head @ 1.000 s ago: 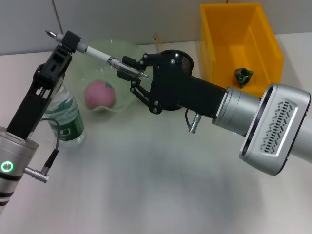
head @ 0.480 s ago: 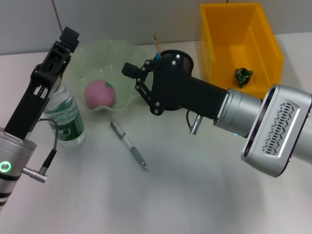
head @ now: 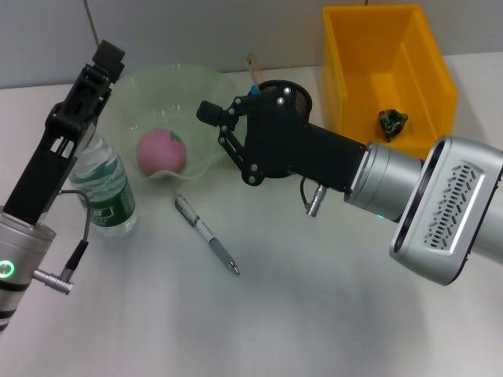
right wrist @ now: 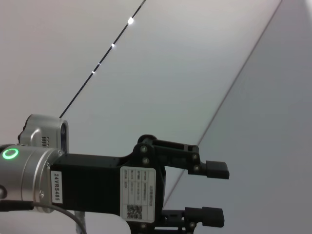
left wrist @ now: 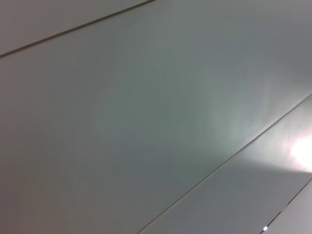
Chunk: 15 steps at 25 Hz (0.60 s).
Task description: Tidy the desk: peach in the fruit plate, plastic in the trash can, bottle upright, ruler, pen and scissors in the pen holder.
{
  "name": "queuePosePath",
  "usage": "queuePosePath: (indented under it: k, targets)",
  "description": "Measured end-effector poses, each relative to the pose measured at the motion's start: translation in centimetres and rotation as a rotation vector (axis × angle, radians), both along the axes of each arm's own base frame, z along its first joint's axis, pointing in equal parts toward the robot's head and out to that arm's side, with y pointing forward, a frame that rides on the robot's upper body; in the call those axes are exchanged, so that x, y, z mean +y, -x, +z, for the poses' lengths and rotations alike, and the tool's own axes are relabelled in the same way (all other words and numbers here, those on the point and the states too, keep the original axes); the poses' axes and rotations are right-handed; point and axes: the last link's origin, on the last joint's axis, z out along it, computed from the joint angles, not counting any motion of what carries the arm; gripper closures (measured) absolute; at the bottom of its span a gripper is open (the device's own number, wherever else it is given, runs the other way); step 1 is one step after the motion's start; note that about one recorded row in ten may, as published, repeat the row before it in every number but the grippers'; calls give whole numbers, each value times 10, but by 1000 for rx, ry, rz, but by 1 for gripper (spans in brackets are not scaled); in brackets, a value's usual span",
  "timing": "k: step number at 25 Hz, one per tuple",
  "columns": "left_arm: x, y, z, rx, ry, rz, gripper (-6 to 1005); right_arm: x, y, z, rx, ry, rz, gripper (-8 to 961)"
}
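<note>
Pen (head: 207,245) lies loose mid-desk, just in front of the fruit plate (head: 212,93), w/ nothing gripping it. Both grippers are empty, left one spread & right one shut: left gripper (head: 100,71) up near the back-left corner, right gripper (head: 220,126) over the plate. Best next move, prob.: right one drops down, pinches the barrel crosswise at mid-length, then goes to the pen holder (head: 295,96).

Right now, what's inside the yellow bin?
One small crumpled green piece of plastic lies on the floor of the yellow bin, near its front wall. The right arm covers the bin's near corner, so anything there is hidden.

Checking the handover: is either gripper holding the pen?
No, the pen lies on the desk, below the left gripper and right gripper.
</note>
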Motion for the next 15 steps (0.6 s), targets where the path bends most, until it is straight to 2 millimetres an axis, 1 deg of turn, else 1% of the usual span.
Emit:
queuePosePath:
  k: [9,12,15]
  targets:
    - [0,0,5,22,-32,-26,457,-1,1,-1,10,12,-2,941]
    - [-4,-2,7,55,-73,-71,444,-5,0,0,26,22,-5,937]
    - [-6,-4,10,78,-99,-102,432,-6,0,1,43,43,-13,900]
